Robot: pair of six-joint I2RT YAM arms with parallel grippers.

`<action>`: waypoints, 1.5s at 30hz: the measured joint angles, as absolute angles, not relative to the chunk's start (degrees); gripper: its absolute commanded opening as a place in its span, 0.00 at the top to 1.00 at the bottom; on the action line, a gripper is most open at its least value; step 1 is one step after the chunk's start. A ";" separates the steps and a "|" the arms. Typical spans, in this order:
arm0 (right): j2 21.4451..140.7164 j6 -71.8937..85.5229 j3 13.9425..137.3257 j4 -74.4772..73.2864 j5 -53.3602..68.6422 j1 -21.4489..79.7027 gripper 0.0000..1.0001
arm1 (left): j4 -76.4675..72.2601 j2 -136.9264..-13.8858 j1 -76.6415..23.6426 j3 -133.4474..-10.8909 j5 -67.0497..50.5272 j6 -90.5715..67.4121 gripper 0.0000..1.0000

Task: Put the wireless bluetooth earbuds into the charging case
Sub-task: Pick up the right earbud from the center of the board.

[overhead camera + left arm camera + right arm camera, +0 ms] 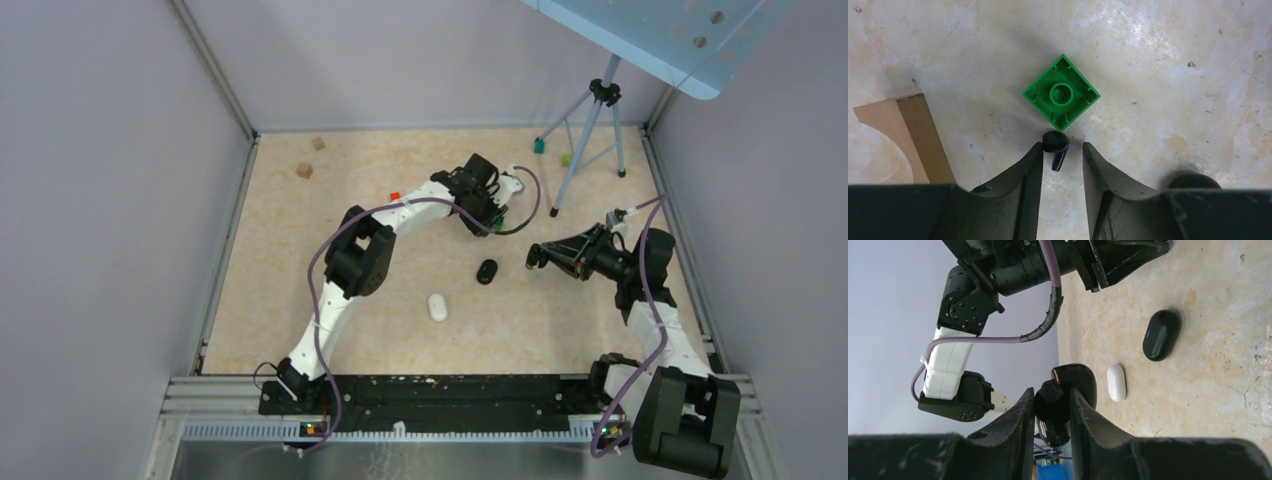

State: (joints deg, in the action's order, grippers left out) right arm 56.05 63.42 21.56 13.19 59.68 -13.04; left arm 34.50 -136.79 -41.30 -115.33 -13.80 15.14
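A black earbud (1054,147) lies on the table, touching the corner of a green brick (1061,93). My left gripper (1062,146) is open, low over the table, with the earbud between its fingertips and nearer the left finger. In the top view the left gripper (493,212) is at mid-table, towards the back. My right gripper (1052,391) is shut on a glossy black charging case (1075,382) and holds it above the table. In the top view the right gripper (536,258) points left.
A black oval pod (487,271) and a white oval pod (437,306) lie at mid-table, both also in the right wrist view (1161,335) (1116,382). A wooden arch piece (908,135) lies left of the left gripper. A tripod (590,130) stands back right. Small wooden blocks (304,170) lie back left.
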 measured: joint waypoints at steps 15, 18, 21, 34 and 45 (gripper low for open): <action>56.03 63.42 21.56 13.19 59.68 -13.04 1.00 | 33.87 -137.14 -41.56 -115.44 -14.02 15.16 0.53; 56.03 63.42 21.56 13.19 59.68 -13.04 1.00 | 33.41 -137.43 -41.67 -115.77 -13.98 15.18 0.53; 56.05 63.42 21.56 13.19 59.68 -13.04 1.00 | 33.30 -137.43 -41.67 -115.83 -13.91 15.22 0.56; 56.03 63.42 21.56 13.19 59.70 -13.04 1.00 | 33.10 -137.56 -41.67 -115.85 -14.09 16.01 0.84; 56.03 63.09 21.56 12.97 59.68 -13.04 1.00 | 33.36 -137.10 -41.67 -115.61 -13.78 15.27 0.92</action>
